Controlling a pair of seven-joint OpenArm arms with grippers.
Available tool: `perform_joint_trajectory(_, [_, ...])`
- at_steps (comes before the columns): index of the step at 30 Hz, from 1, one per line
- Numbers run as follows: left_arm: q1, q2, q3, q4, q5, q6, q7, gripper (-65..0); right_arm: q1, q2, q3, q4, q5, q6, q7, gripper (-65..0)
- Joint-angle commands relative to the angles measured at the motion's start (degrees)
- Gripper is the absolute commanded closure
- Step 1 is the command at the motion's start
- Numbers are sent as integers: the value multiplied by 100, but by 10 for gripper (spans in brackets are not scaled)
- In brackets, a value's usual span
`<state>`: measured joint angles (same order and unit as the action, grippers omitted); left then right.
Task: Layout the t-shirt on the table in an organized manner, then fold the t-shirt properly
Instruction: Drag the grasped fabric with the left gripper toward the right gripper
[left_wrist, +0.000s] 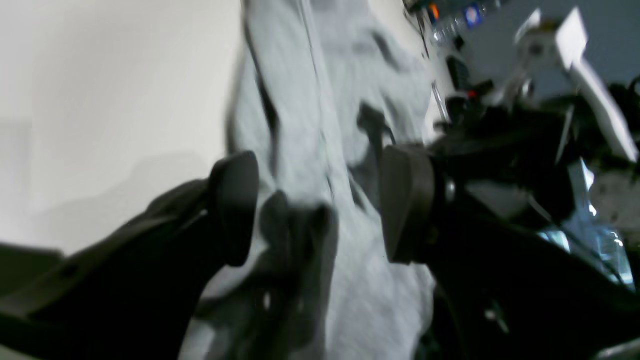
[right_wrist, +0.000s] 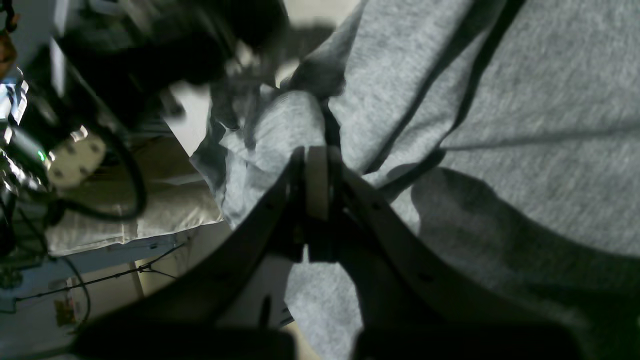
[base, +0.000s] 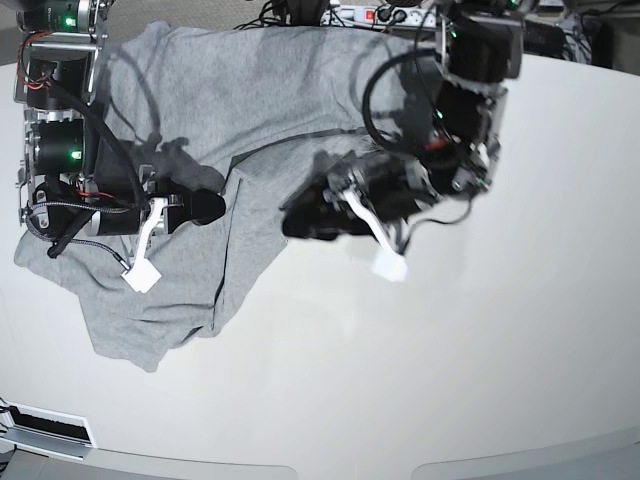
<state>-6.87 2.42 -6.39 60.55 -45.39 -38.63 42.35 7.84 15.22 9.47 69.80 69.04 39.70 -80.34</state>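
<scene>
While the base view looks down on a glossy white tabletop (base: 480, 340), a heather-grey t-shirt (base: 250, 90) lies crumpled across its ten-to-twelve o'clock area, plain side showing, with one end trailing down toward eight o'clock. Deep folds run through the cloth, and its lower edge hangs in a narrow tongue near seven o'clock.

At nine o'clock in that view stands the right arm, its right end effector (base: 205, 207) held above the shirt. From the right wrist camera, its two dark fingers (right_wrist: 280, 200) are pressed together with nothing between them, so it is not grasping the t-shirt (right_wrist: 525, 100).

At one o'clock stands the left arm, reaching toward the centre, with the left end effector (base: 300, 222) at the shirt's right-hand edge. From the left wrist camera, which is blurred, the left end effector (left_wrist: 320, 205) has its two rounded pads (left_wrist: 235, 205) spread wide apart, released, with bunched grey cloth (left_wrist: 320, 125) lying between and beyond them. Whether either pad touches the cloth cannot be told.
</scene>
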Motion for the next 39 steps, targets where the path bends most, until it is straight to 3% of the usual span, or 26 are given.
perform_joint_trajectory(1, [-61,79,0,94,-92,-79,-138,-390,140,68,17,103,142,30,79,0])
perform_joint_trajectory(6, [197,232,256,94,184,-137,-129,-390,140,68,17,103,146,30,81,0])
perform_joint_trajectory(21, [321,232,2955,463,184,-137,413,-390,140,68,17,103,146,30,79,0])
perform_joint_trajectory(30, [326,258,2632,1919,190,-129,385,-390,140,68,17,103,144,30,79,0])
perform_joint_trajectory(32, [343,350,2385,1943,455,304,254,-390,138,68,17,103,142,30,79,0])
perform_joint_trajectory(36, [586,627,1827,1943,1322,1504,-234,-390,138,68,17,103,142,30,79,0])
perform_joint_trajectory(39, [817,658,1569,1941,1637,2024,-481,-390,138,68,17,103,142,30,79,0])
